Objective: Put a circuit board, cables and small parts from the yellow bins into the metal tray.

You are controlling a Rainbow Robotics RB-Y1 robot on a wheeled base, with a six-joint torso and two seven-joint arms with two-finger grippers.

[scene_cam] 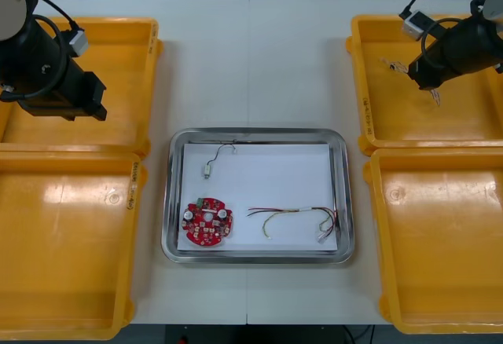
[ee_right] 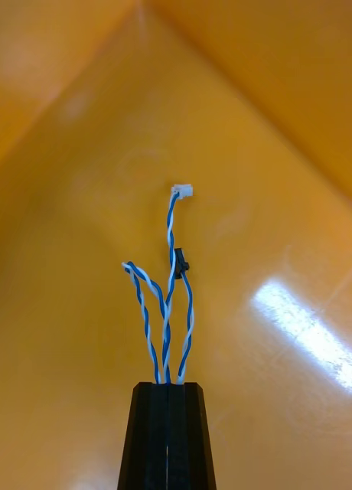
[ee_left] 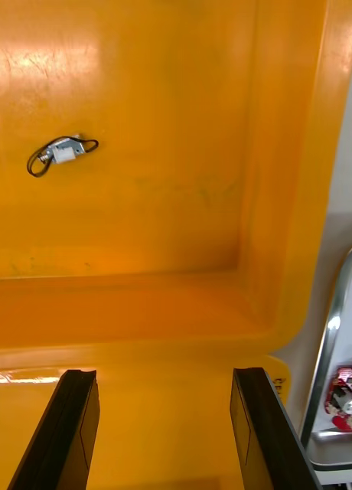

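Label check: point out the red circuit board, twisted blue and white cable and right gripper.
red circuit board [scene_cam: 206, 222], front view, board's middle
twisted blue and white cable [ee_right: 171, 230], right wrist view, upper strand
right gripper [ee_right: 167, 387], right wrist view, fingertips

The metal tray [scene_cam: 169, 203], white inside, sits mid-frame between four yellow bins [scene_cam: 71, 226]. Inside it, a round red circuit board [scene_cam: 207, 222] lies flat at lower left, a curled red and yellow cable [scene_cam: 287, 211] at lower right and a thin grey cable [scene_cam: 216, 158] at upper left. A twisted blue and white cable [ee_right: 170, 306] stands pinched in the right tool [ee_right: 167, 389], over the upper-right bin. A small metal part [ee_left: 63, 152] with a black cable [ee_left: 35, 163] looped on it rests on a bin floor.
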